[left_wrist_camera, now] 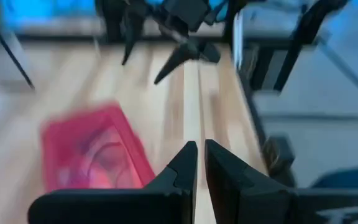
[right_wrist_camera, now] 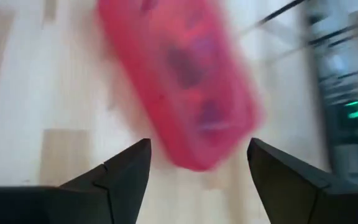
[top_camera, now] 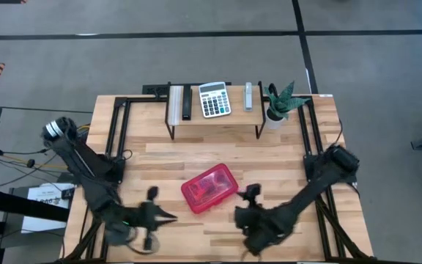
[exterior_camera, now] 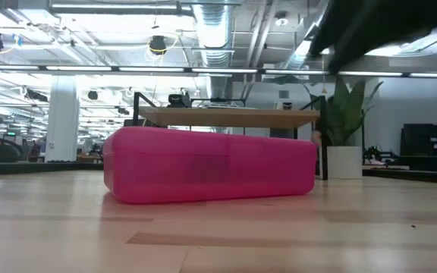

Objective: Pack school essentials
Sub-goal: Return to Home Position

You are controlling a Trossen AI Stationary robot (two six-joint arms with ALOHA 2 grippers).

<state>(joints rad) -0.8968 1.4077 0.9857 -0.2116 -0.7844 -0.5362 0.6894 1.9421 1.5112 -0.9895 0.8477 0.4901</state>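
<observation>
**Fingers pinched on the left, spread on the right, red case between**

Dark fingers fill the bottom of both wrist views. Those of the left gripper (left_wrist_camera: 197, 147) are pinched almost together with nothing between them. Those of the right gripper (right_wrist_camera: 197, 144) are spread wide and also empty.

Seen from above, both grippers sit low in the frame near the table's (top_camera: 284, 154) front edge, left of centre and right of centre. The red case (top_camera: 209, 188) lies between them and slightly higher, apart from both. It rests flat on the wood with its lid down, skewed so that its right end points toward the upper right.

The school essentials (right_wrist_camera: 188, 65) show only as dim dark shapes through the translucent lid, and which is which cannot be told.

At the top of the high view a raised shelf (top_camera: 233, 119) carries a grey calculator (top_camera: 215, 99). A potted plant (top_camera: 278, 103) stands at its right end.
</observation>
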